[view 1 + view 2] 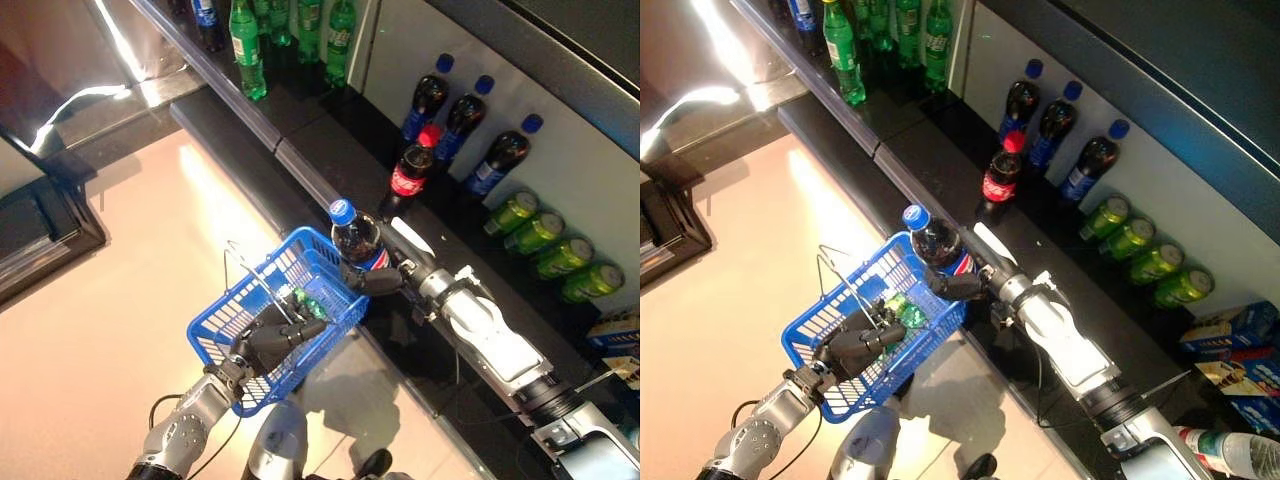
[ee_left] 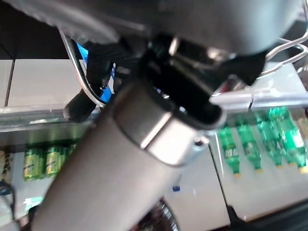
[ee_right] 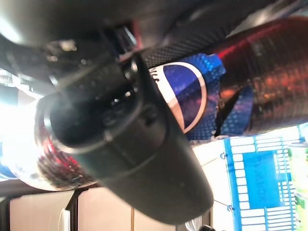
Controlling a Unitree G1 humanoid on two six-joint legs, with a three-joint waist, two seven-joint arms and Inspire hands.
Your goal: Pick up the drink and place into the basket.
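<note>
At the centre of the left eye view we see the right hand [image 1: 385, 280] with its fingers [image 3: 139, 144] wrapped round the drink [image 1: 357, 240], a dark cola bottle with a blue cap and blue label. The bottle is upright, held just over the upper right rim of the blue basket [image 1: 230, 330], not yet set inside it. The left hand [image 1: 280, 338] shows lower and left of centre, its fingers curled round the basket's wire handle [image 1: 262, 282], carrying the basket above the pale floor [image 1: 120, 300]. A green item [image 1: 310, 300] lies inside the basket near its right side. Along the dark shelf [image 1: 300, 120] running from upper left to lower right we see green bottles [image 1: 247, 50] at the top, a red-capped cola bottle [image 1: 412, 170] just above the held drink, three blue-capped dark bottles [image 1: 465, 125] to its right, and green cans [image 1: 560, 255] lying at the right of the frame.
</note>
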